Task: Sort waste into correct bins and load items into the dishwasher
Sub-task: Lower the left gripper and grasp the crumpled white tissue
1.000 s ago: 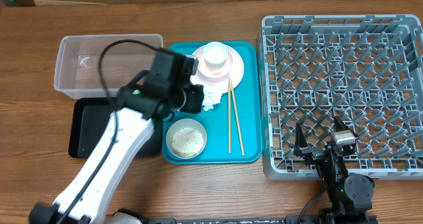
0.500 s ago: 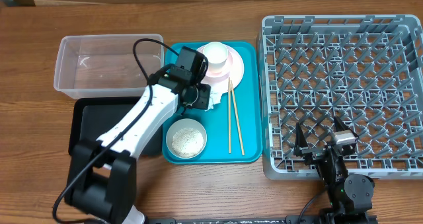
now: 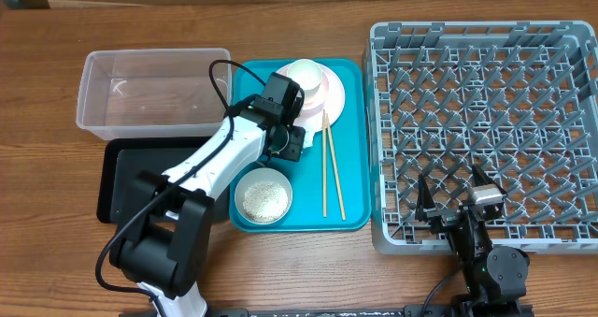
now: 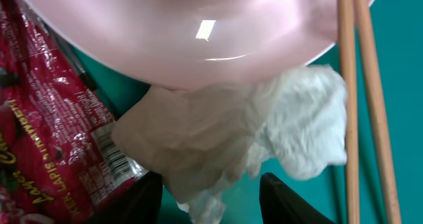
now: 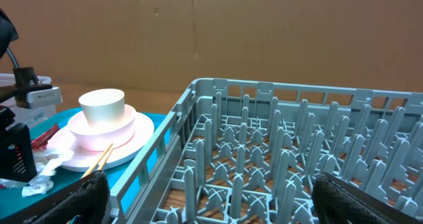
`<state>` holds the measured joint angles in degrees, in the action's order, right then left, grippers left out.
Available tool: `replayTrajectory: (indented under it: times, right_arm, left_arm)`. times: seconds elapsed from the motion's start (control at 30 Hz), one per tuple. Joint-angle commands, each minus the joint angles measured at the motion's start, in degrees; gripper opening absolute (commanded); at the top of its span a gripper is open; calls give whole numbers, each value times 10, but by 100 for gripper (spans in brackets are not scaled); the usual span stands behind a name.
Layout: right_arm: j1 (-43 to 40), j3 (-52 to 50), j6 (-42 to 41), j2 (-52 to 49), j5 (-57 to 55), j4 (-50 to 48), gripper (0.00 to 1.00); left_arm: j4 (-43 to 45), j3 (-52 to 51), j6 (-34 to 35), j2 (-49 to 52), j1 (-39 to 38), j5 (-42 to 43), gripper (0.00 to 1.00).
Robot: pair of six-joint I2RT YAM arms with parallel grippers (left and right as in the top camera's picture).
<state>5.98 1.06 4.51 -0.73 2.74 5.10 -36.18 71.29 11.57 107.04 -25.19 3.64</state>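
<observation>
My left gripper (image 3: 288, 141) is open on the teal tray (image 3: 348, 214), its fingers (image 4: 210, 201) straddling the crumpled white tissue (image 4: 277, 128) just below the pink plate (image 4: 198, 32). The red wrapper (image 4: 39, 118) lies left of the tissue. The white cup (image 3: 305, 76) sits in the pink bowl on the pink plate (image 3: 332, 91). The chopsticks (image 3: 329, 163) lie right of the tissue. A white bowl of rice (image 3: 263, 195) is at the tray's front. My right gripper (image 5: 208, 191) is open and empty over the grey dish rack (image 3: 481, 121).
The clear tub (image 3: 149, 93) stands left of the teal tray, with the black tray (image 3: 121, 181) in front of it. The rack is empty; its upright pegs (image 5: 284, 158) rise between my right fingers.
My left arm has moved right and down over the teal tray, bringing its open fingers around the tissue. The right arm has not moved.
</observation>
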Motion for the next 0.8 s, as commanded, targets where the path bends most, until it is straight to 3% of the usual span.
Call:
replayTrajectory:
  times: [0.0, 0.77]
  right_arm:
    - [-2, -6, 0, 5, -2, -5, 100]
    - [-2, -6, 0, 5, -2, -4, 100]
  left_arm:
    - [7, 9, -13, 8, -9, 4, 50]
    - [18, 3, -6, 66, -42, -68, 44]
